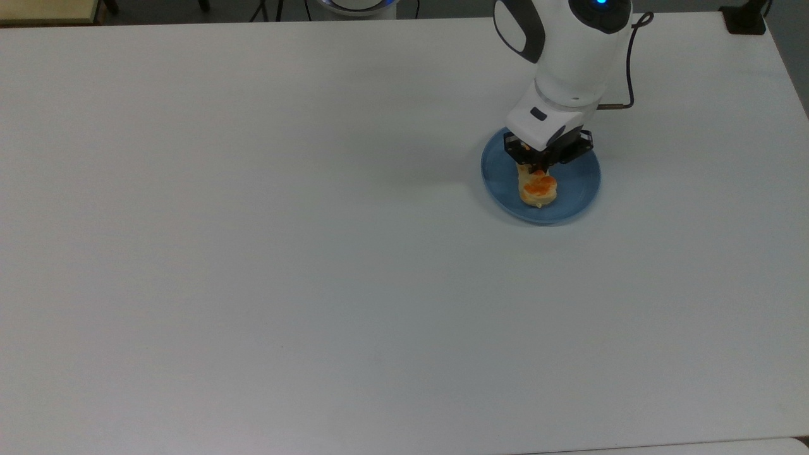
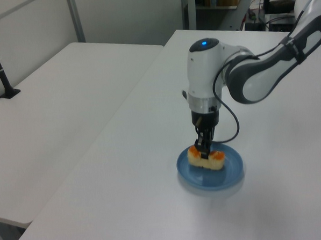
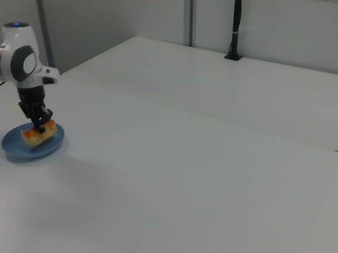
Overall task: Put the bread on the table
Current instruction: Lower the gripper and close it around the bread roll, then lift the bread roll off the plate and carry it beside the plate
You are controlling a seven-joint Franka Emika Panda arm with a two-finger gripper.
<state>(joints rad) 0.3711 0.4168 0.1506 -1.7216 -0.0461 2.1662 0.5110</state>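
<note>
The tool [image 2: 204, 150] stands straight down over the blue plate [image 1: 578, 189], its fingers drawn in narrowly around the middle of the bread [image 1: 538, 188]. In the left view the dark fingertips sit against the bread's top and flank, so I judge it clamped on the bread, though how firm the hold is cannot be read. In the right view the tool [image 3: 43, 123] likewise meets the bread [image 3: 36, 135] from above.

The bread [image 2: 206, 159] hangs just above the blue plate [image 2: 230, 173], lying roughly along the plate's centre line with one end poking out from under the tool toward the top view's lower edge. The bread sits a little higher than before, so the lift seems to have begun.

The step in hand looks like the start of the lift, just after the grasp. The next move calls for raising the bread clear of the plate's rim, carrying it sideways past the plate to a bare stretch of the bench [image 1: 253, 253], and lowering it there before letting go. The white bench offers ample free surface on every side of the plate.
</note>
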